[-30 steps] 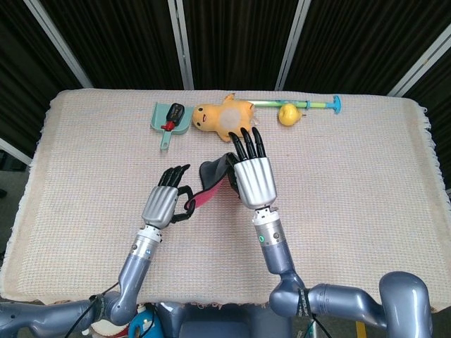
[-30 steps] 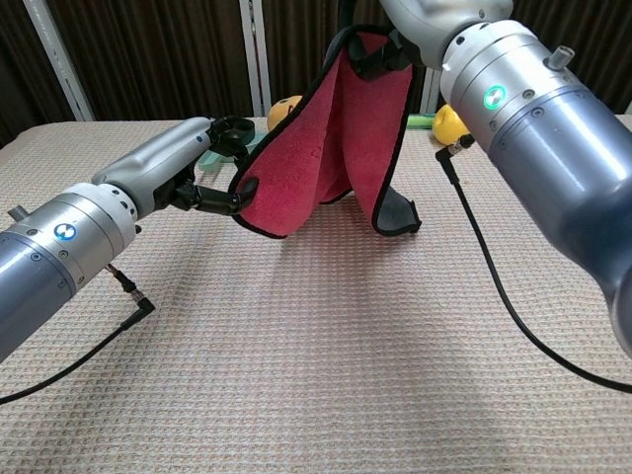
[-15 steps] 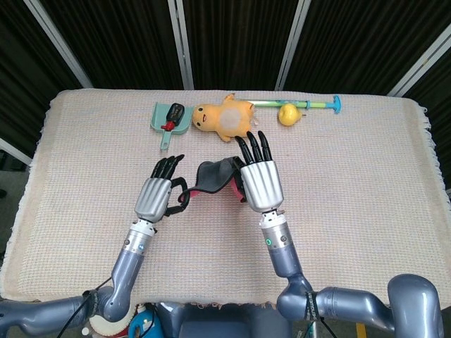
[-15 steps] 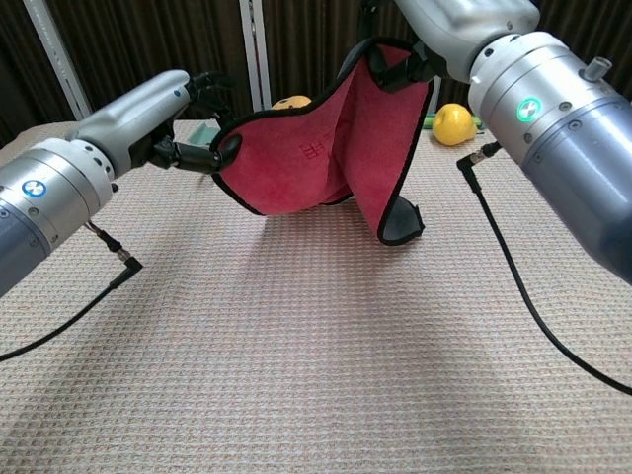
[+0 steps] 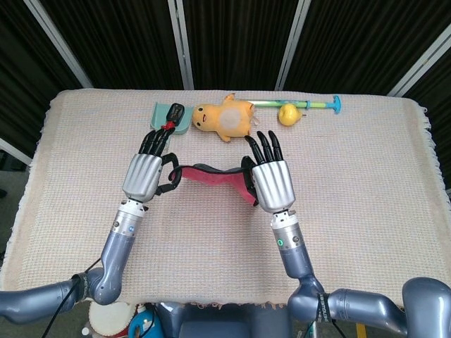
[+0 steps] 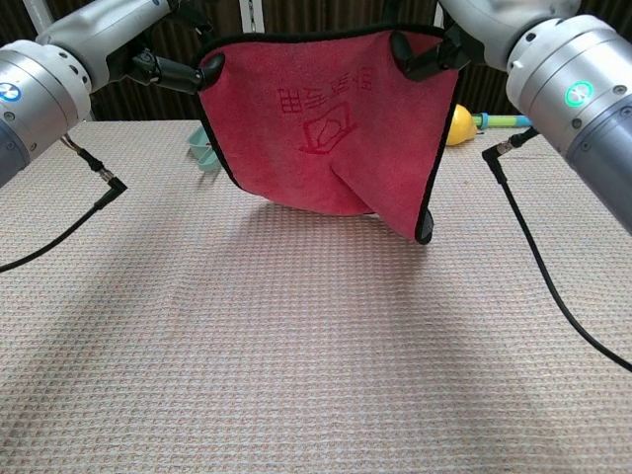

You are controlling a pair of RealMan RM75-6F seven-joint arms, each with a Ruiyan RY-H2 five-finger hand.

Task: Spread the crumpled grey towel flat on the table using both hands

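The towel (image 5: 211, 174), red on the face toward the chest camera with a dark grey edge, hangs stretched between my two hands above the middle of the table. In the chest view the towel (image 6: 326, 128) is spread wide, its lower right corner still folded and drooping near the cloth. My left hand (image 5: 144, 172) pinches the towel's upper left corner; in the chest view this left hand (image 6: 163, 67) shows at the top left. My right hand (image 5: 271, 182) grips the upper right corner, and that right hand (image 6: 434, 49) sits at the top right.
Along the far edge lie a teal dustpan (image 5: 169, 121) with a small red and black item, a yellow plush duck (image 5: 224, 118), a lemon (image 5: 287, 114) and a green and blue stick (image 5: 313, 104). The woven table cover (image 5: 366, 197) spans the whole table.
The left hand has lifted and both hands have moved apart, the left going left and away. The towel went from a hanging bunch to a sheet pulled wide between them.
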